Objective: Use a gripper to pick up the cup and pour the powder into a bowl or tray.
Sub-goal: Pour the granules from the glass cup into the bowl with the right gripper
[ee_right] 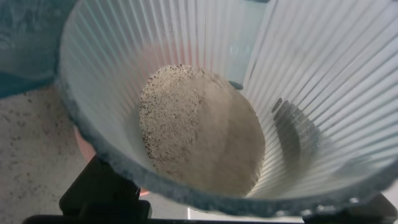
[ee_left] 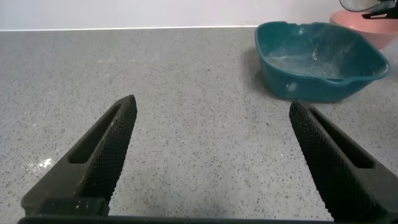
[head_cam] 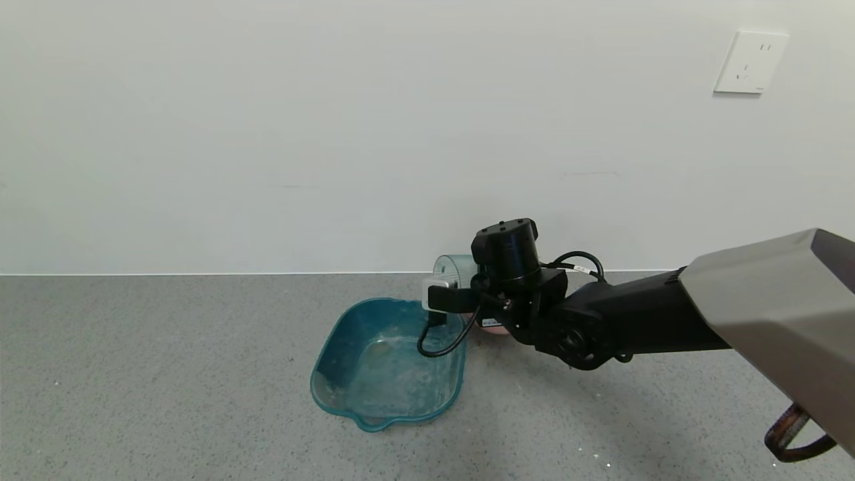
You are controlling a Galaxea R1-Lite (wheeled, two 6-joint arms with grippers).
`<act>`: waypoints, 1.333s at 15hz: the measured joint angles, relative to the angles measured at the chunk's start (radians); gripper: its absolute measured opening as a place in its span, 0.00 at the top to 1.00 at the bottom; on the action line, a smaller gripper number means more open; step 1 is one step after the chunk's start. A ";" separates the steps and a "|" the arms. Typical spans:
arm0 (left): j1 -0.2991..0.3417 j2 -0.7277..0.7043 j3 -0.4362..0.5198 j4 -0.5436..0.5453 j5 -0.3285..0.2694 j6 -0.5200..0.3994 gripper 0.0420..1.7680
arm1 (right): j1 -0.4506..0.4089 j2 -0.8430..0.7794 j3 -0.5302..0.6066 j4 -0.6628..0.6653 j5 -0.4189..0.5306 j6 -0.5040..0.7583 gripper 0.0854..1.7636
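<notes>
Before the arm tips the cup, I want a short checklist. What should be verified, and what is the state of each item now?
1. Right gripper holds the cup: ok.
2. Powder is in the cup, not yet poured: ok.
3. Cup is over the tray: cannot tell; it hangs at the tray's far right corner.
4. Tray stands flat on the table: ok.
5. Pink bowl beside the tray could catch spill: cannot tell.
6. Left gripper is open, away from the tray: ok.

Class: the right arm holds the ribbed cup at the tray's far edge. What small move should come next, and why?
Probably tip the cup further toward the tray. The right gripper holds it at the tray's far rim, yet the powder remains heaped inside.
</notes>
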 joint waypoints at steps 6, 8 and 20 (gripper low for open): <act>0.000 0.000 0.000 -0.001 0.000 0.000 0.00 | 0.008 -0.001 0.012 -0.001 0.000 -0.183 0.25; 0.000 0.000 0.000 0.000 0.000 0.000 0.00 | 0.010 -0.003 0.017 -0.002 -0.001 -0.246 0.25; 0.000 0.000 0.000 0.000 0.000 0.001 0.00 | 0.037 -0.018 0.010 -0.006 -0.056 -0.423 0.25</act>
